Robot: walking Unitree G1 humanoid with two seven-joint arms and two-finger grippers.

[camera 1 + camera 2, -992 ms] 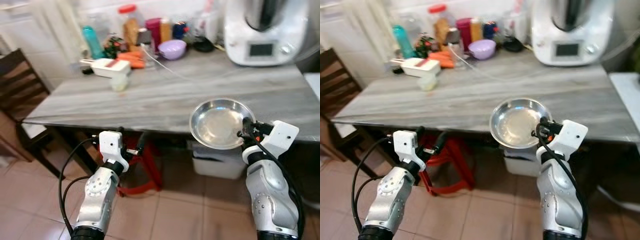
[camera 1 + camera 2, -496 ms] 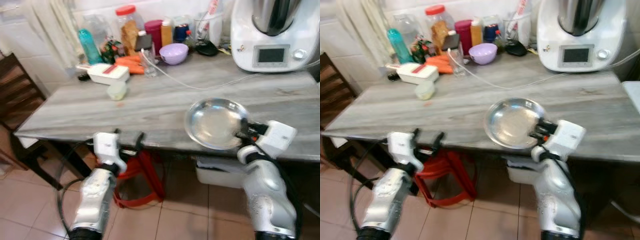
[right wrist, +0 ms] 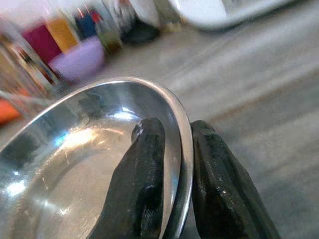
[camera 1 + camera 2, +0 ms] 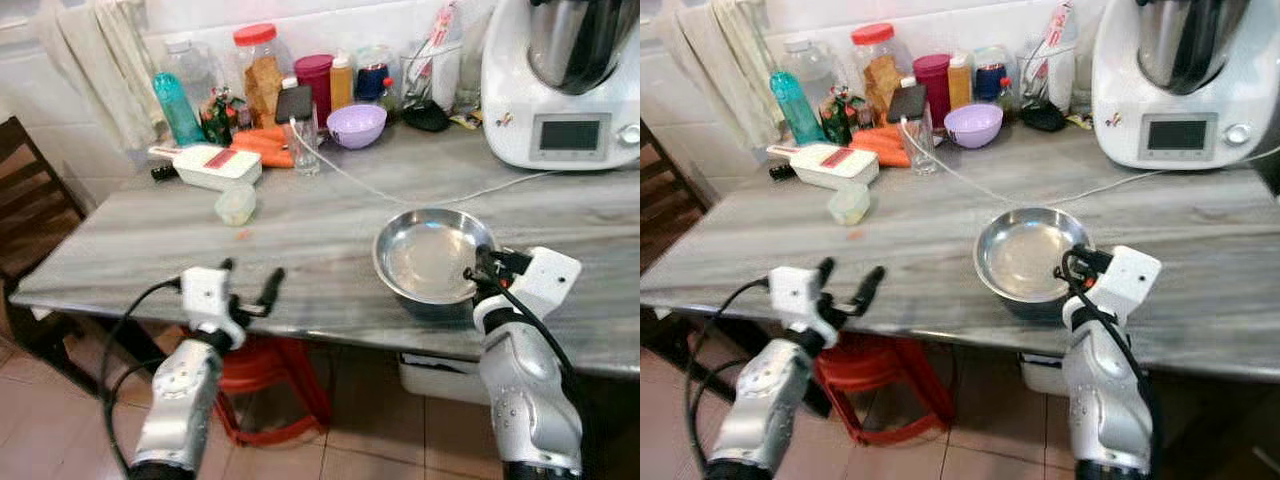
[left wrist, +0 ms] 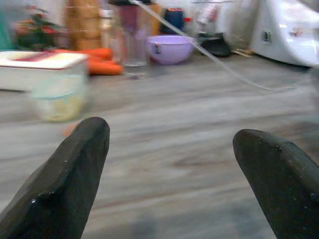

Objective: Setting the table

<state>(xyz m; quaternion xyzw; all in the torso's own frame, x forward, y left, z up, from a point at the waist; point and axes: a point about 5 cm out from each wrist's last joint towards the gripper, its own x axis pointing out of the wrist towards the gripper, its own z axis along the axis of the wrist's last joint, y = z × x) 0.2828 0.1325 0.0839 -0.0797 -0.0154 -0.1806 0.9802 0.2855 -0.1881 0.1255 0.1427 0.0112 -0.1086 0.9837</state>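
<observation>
The right gripper pinched the right rim of a shallow round stainless-steel bowl, one black finger inside the rim and the other outside it, with the metal edge clamped between them. The bowl was over the front part of a grey wood-grain table, toward its right side; whether its base touched the surface could not be told. The left gripper hovered at the table's front edge, well apart from the bowl, its two black fingers spread wide with nothing between them. Further back on the table lay a small pale translucent tub and a white flat grater box with a red panel. Along the wall stood a lilac plastic bowl, orange carrots, a teal bottle, a red-lidded jar and a large white kitchen machine with a small screen. A thin white cable ran across the tabletop from that machine.
</observation>
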